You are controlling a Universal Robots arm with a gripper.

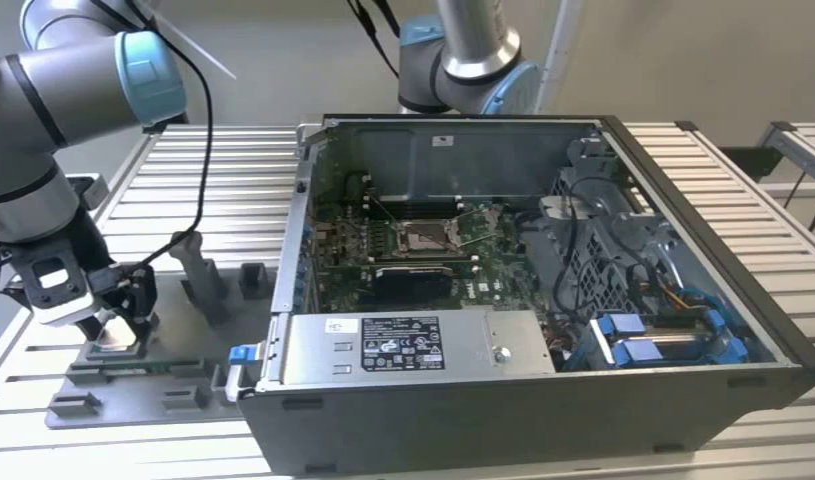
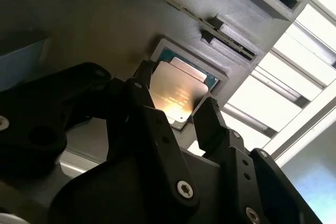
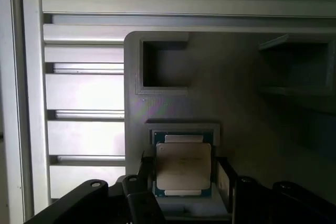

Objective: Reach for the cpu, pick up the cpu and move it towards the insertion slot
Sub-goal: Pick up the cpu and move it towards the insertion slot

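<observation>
The cpu is a small square chip with a silvery top, lying in a pocket of the grey fixture. In both wrist views my gripper straddles it, one black finger standing off each of two opposite edges. The cpu glints in the light and still sits in the pocket. In the exterior view my gripper is low over the fixture at the exterior view's left. The insertion slot is the silver-framed socket on the green board inside the open computer case.
The open computer case stands to the exterior view's right of the fixture, its near wall and power supply between me and the socket. Upright grey fixture posts rise beside my gripper. A second arm stands behind the case. A ribbed metal table lies underneath.
</observation>
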